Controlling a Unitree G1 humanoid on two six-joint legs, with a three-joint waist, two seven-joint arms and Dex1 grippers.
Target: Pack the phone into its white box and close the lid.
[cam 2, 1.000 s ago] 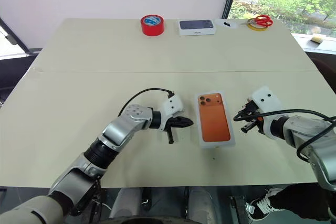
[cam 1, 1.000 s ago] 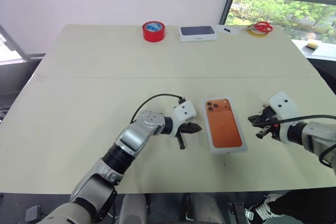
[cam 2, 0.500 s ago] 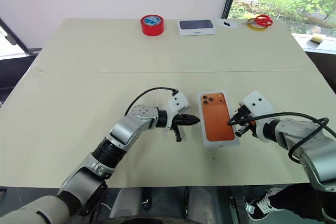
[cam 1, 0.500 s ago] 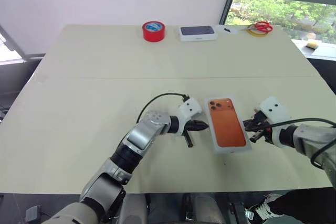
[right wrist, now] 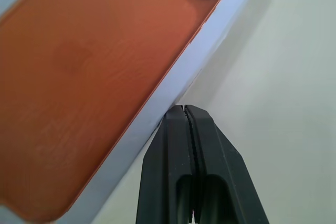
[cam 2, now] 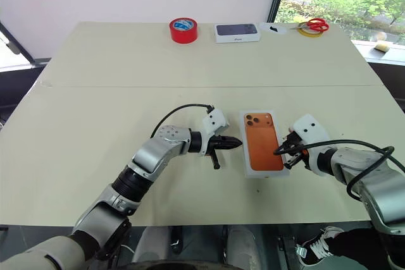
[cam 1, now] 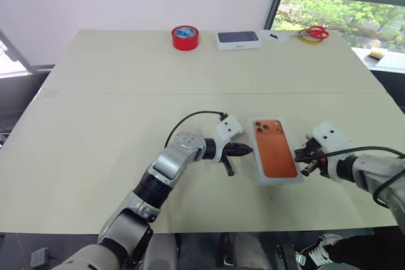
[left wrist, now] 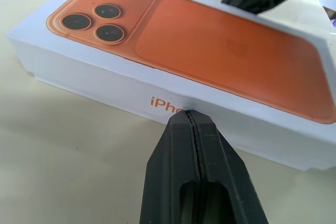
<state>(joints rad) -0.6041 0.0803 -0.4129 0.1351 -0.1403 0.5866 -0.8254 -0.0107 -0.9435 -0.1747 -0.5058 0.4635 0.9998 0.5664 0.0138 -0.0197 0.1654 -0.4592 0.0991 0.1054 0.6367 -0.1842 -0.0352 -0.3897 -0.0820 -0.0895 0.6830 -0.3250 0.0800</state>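
The lid (cam 1: 273, 150), white-sided with an orange phone back printed on top, lies flat on the table near the front. It covers the white box, and the phone is hidden. My left gripper (cam 1: 249, 150) is shut, and its tip touches the lid's left long side (left wrist: 173, 103) by the orange lettering. My right gripper (cam 1: 297, 154) is also shut, and its tip rests against the lid's right long edge (right wrist: 157, 109). Neither gripper holds anything.
At the table's far edge stand a red tape roll (cam 1: 185, 37), a white box with a dark-blue top (cam 1: 238, 40), and red scissors on a yellow ring (cam 1: 314, 33). The table's front edge (cam 1: 209, 229) runs below both grippers.
Both shut grippers have closed in on the lid: the left from the left, the right from the right. Each tip now meets a long side.
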